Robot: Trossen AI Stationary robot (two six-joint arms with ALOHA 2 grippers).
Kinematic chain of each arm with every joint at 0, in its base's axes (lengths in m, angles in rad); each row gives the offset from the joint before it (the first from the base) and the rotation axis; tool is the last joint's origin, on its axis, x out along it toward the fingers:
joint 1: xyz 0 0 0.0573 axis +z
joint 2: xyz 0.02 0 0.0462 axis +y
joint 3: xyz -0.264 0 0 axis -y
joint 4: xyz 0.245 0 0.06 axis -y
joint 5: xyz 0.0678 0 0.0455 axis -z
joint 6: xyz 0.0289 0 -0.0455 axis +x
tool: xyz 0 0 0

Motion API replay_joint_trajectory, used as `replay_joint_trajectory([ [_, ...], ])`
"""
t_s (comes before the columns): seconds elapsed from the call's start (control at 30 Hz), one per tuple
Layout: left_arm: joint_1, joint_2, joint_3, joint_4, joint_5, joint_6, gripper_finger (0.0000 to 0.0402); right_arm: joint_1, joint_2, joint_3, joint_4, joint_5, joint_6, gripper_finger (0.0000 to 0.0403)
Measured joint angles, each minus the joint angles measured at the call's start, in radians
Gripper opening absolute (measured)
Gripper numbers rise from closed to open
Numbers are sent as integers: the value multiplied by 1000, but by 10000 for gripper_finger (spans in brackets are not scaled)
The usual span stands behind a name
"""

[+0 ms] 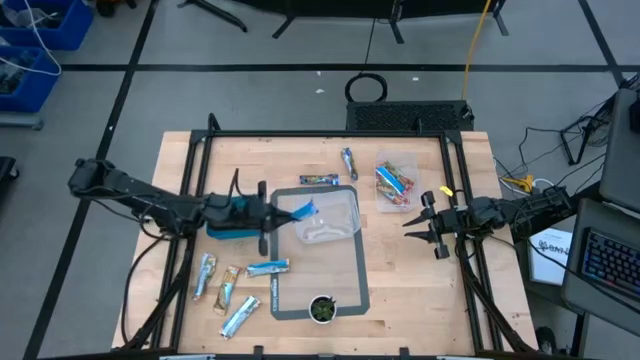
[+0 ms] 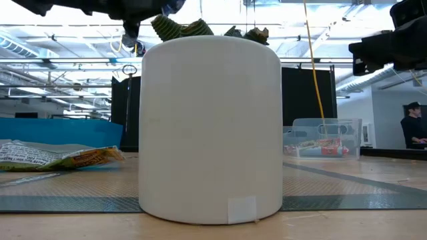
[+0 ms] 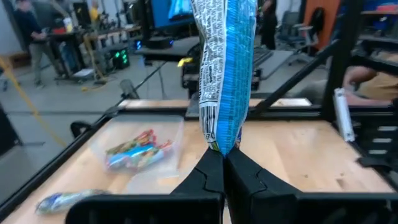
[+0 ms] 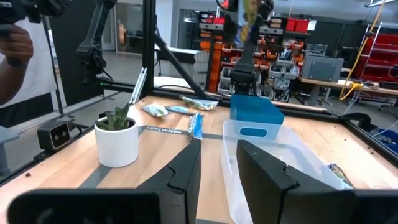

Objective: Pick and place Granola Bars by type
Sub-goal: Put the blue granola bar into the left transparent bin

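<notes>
Our left gripper [image 3: 224,163] is clamped on a blue bar [image 3: 225,68] above the clear bin [image 1: 345,205]; our right gripper [image 1: 432,229] waits, fingers apart

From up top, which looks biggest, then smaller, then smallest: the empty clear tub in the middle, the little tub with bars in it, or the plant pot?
1. Empty clear tub, biggest.
2. Little tub with bars, clearly smaller.
3. Plant pot, smallest.
All three sit on the table, so this order is fair.
</notes>
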Motion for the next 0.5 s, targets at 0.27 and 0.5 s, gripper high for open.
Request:
replay_joint_trajectory([
  [0.27, -62, 0, 0, 49, -6, 39, 1, 0, 0, 0, 1, 0, 0, 96],
  [0.5, -70, 1, 0, 48, -6, -31, 1, 0, 0, 0, 3, 0, 0, 96],
])
